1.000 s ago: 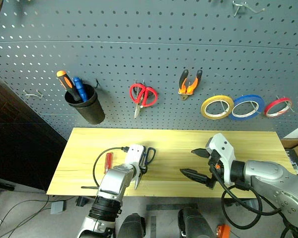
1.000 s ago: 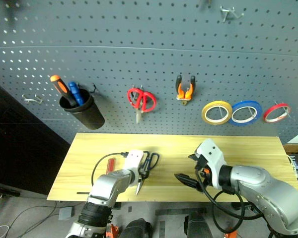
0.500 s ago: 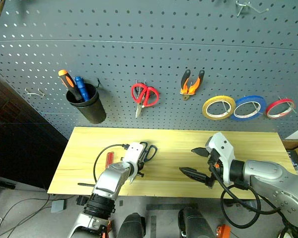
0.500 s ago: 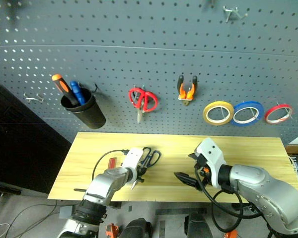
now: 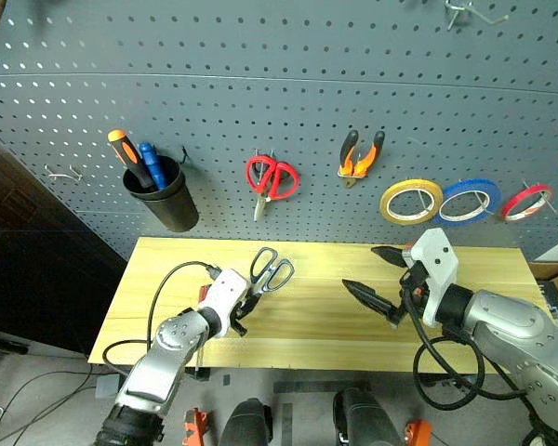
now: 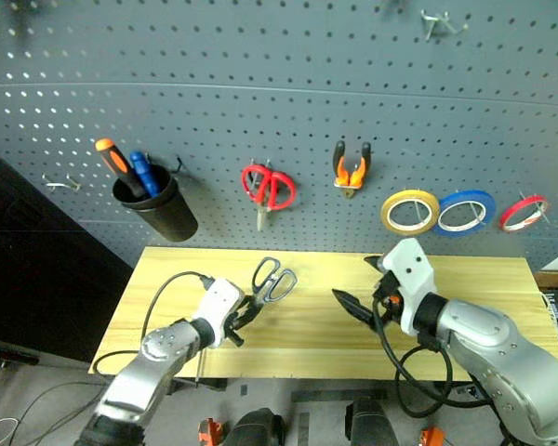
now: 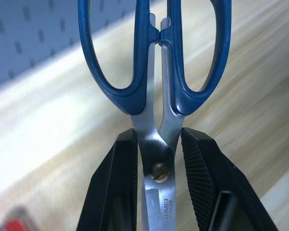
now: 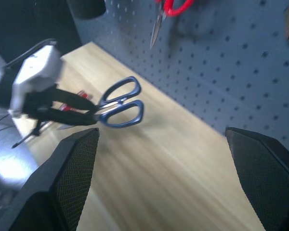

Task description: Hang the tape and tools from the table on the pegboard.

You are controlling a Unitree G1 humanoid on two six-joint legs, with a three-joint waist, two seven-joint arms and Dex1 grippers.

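In the left eye view, we see our left gripper (image 5: 245, 306) clamped on the blue-handled scissors (image 5: 271, 271), lifted above the table (image 5: 316, 307); our right gripper (image 5: 383, 277) stands wide, holding nothing. In the left wrist view, the fingers (image 7: 123, 173) pinch the blades near the pivot. In the right wrist view, the scissors are seen against the table top.

"RIMEI" is stamped on the scissors (image 7: 156, 144) blade.

Red-handled scissors (image 5: 271, 178), a blue tape roll (image 5: 468, 202) and a red tape roll (image 5: 526, 201) are being carried on hooks; a black cup (image 5: 167, 202) hangs alongside.
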